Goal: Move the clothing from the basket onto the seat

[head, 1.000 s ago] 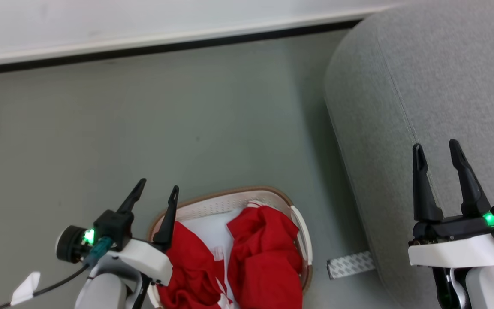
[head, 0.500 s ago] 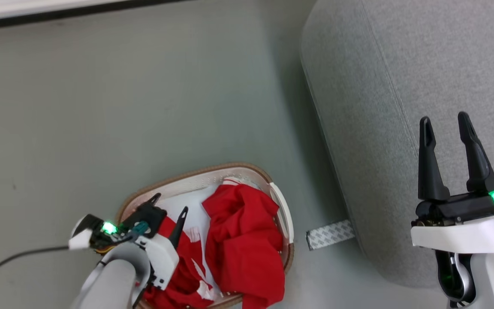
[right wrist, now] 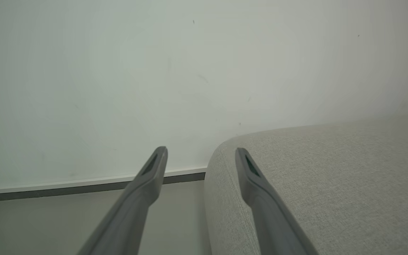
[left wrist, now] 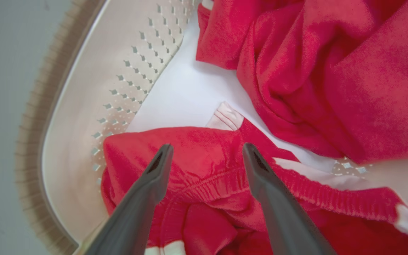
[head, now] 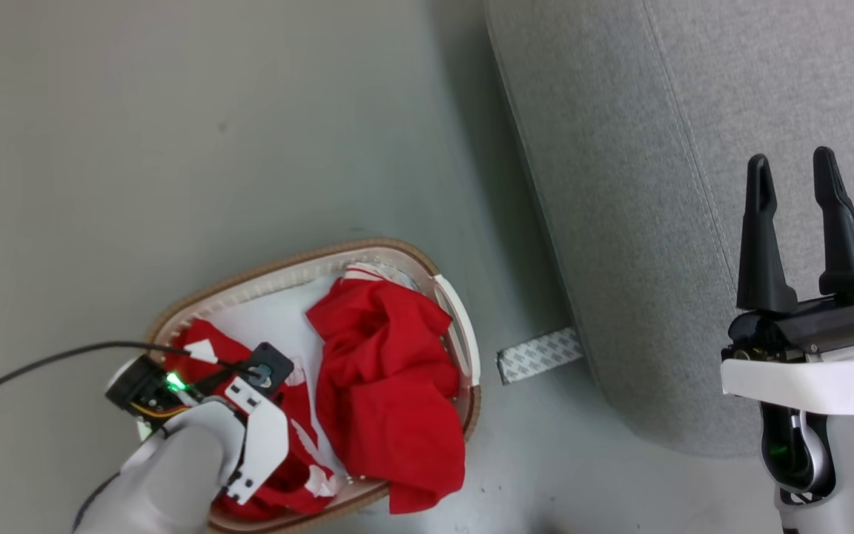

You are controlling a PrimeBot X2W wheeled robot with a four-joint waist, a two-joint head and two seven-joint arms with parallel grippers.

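Clothing (head: 386,386) lay in the basket (head: 286,271), none on the seat (head: 620,185); left gripper (left wrist: 205,146) and right gripper (head: 790,156) held fingers released, empty.

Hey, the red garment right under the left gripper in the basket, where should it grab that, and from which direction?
Take that red garment by its gathered waistband, a raised ridge running between the fingers of the open left gripper. Coming straight down from above looks best: the basket wall stands close beside it and would likely block a sideways approach.
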